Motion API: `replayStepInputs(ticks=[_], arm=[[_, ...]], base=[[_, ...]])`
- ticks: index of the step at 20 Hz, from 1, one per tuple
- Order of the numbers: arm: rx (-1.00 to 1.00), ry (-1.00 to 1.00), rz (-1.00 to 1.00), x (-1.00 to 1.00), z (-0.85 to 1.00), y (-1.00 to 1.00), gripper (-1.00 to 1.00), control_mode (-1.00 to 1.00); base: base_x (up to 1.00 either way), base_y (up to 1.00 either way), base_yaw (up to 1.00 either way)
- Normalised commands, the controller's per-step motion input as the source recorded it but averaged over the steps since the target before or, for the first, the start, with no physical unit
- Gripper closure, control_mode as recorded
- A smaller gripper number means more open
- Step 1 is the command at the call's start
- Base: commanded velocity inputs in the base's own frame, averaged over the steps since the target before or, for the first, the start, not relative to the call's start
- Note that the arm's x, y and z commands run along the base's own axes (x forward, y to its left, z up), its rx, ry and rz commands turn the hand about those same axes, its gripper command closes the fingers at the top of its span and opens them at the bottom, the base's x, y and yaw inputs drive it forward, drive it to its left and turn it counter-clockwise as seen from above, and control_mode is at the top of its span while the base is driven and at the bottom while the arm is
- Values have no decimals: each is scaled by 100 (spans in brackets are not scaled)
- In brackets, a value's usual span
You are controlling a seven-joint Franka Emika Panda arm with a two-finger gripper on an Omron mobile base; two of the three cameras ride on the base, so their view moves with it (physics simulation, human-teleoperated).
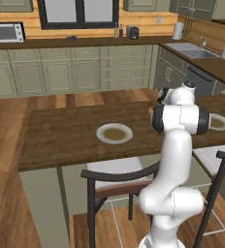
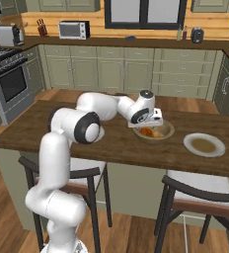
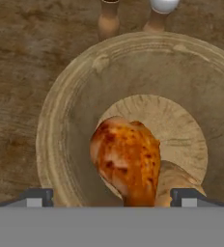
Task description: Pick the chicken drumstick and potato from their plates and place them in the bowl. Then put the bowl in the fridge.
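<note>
The gripper (image 3: 112,198) was held spread over the wooden bowl (image 3: 61,120) on the tabletop (image 2: 111,143), nothing pinched. The chicken drumstick (image 3: 126,157) lay inside the bowl, with the potato (image 3: 174,178) touching it. Two small shakers were seen just beyond the rim. Empty plates (image 2: 204,145) (image 1: 114,133) sat to either side.

We are seeing the bowl (image 3: 70,111) showing pale, matt turned wood with ringed grain. The drumstick (image 3: 128,157) is gleaming a glossy, mottled orange-brown, its skin looking slick. The bench (image 3: 22,62) is showing dark, streaked wood with a dull finish. The plates (image 1: 114,133) are looking smooth and glazed white-grey, browner at their centres.
</note>
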Motion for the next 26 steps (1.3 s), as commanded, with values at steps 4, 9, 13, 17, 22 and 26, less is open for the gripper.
replayStepInputs(ticks=[4,9,13,17,22,26], arm=[[0,-7,-2,-5,3,5,-100,-100],[8,-4,-41,-89,26,-17,-100,-100],[17,-10,-59,-54,64,0,-100,-100],[44,0,-65,-83,8,0,-100,-100],[72,0,-48,-66,20,-18,-100,-100],[67,0,-33,-13,14,-43,-100,-100]], base=[[0,0,0],[0,0,0],[0,0,0],[0,0,0],[0,0,0],[0,0,0]])
